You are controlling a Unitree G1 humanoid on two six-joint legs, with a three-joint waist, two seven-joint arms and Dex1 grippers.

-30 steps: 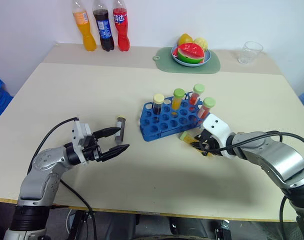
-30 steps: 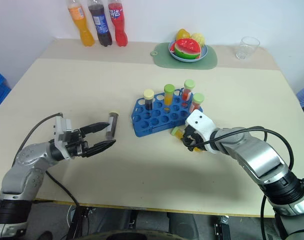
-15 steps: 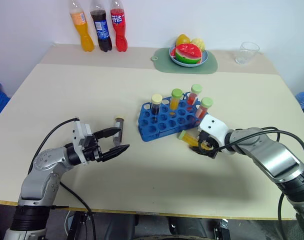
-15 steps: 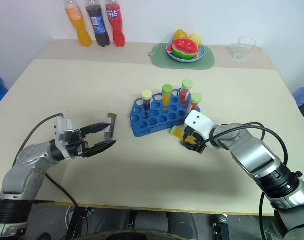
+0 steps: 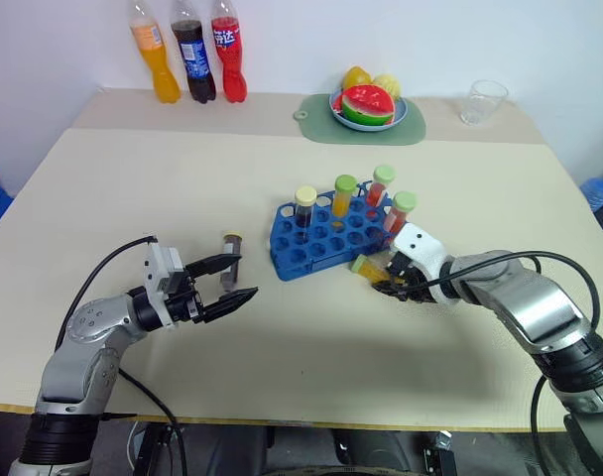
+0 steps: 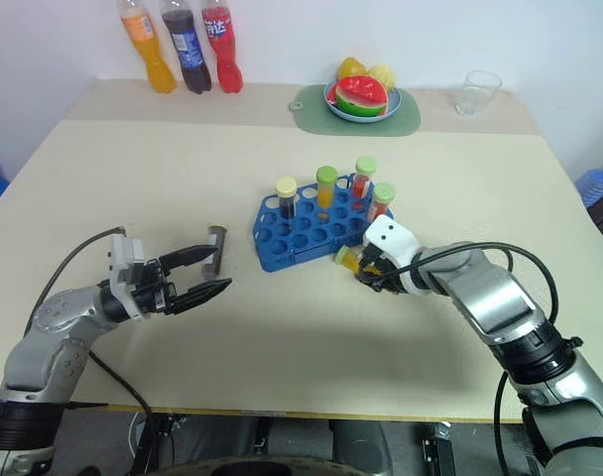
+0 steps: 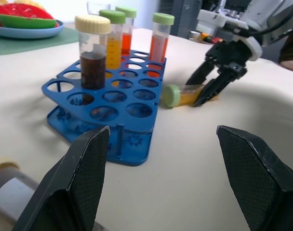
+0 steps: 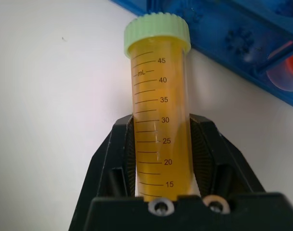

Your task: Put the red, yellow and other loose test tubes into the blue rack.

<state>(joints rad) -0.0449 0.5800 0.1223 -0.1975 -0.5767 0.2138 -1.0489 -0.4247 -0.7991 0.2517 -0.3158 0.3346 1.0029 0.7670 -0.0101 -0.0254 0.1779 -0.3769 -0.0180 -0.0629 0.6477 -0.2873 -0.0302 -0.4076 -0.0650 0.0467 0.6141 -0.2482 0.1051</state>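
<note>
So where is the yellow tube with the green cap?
The clear plastic yellow tube with the pale green cap lies on the table between the right gripper's black fingers, just in front of the bright blue plastic rack.

The yellow tube's [image 8: 158, 120] lower end is hidden behind the right tool's [image 8: 161, 159] housing, and its printed scale stops there. The blue rack [image 8: 243, 43] is cut off at the right wrist view's 1 o'clock corner. In the left wrist view, the grey-brown tube [image 7: 11, 192] is blurred and cut by the edge at 8 o'clock. The soda bottles' [image 5: 187, 59] labels are too small to read.
</note>
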